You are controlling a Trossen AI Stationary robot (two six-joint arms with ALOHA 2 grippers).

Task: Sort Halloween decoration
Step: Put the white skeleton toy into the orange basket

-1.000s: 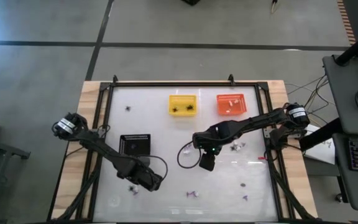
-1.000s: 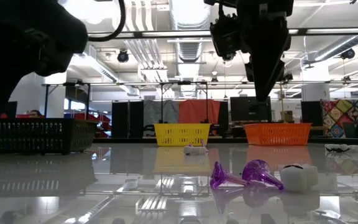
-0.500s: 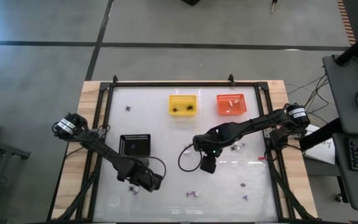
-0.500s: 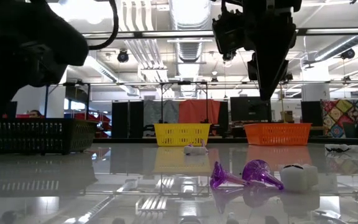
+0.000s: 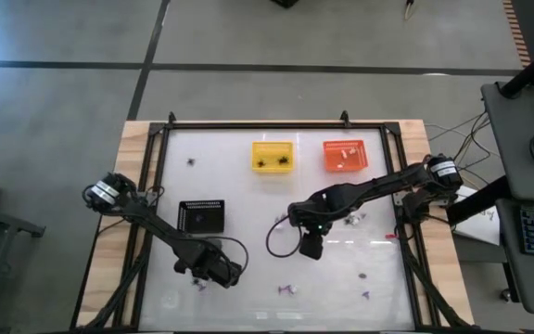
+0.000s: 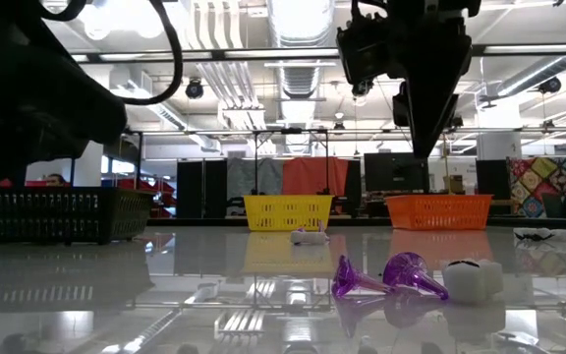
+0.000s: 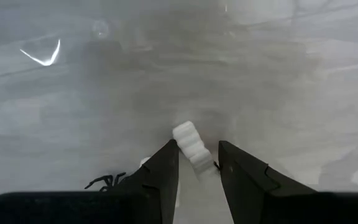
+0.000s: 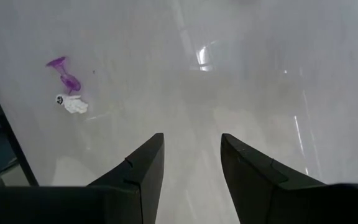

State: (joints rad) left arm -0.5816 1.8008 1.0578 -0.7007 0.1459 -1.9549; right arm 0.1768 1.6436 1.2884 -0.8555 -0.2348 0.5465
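A ridged white trinket [image 7: 192, 146] is lying between the spread fingers of the left gripper [image 7: 197, 163], while the right gripper [image 8: 191, 155] is hovering open over bare tabletop.

A grey concrete floor [image 5: 248, 37], crossed by dark lines, is seen around the wooden-edged table [image 5: 130, 139]. Behind it, a ceiling of ducts and strip lights [image 6: 293, 20] is shown, and a patchwork quilt [image 6: 543, 182] is hung at the right
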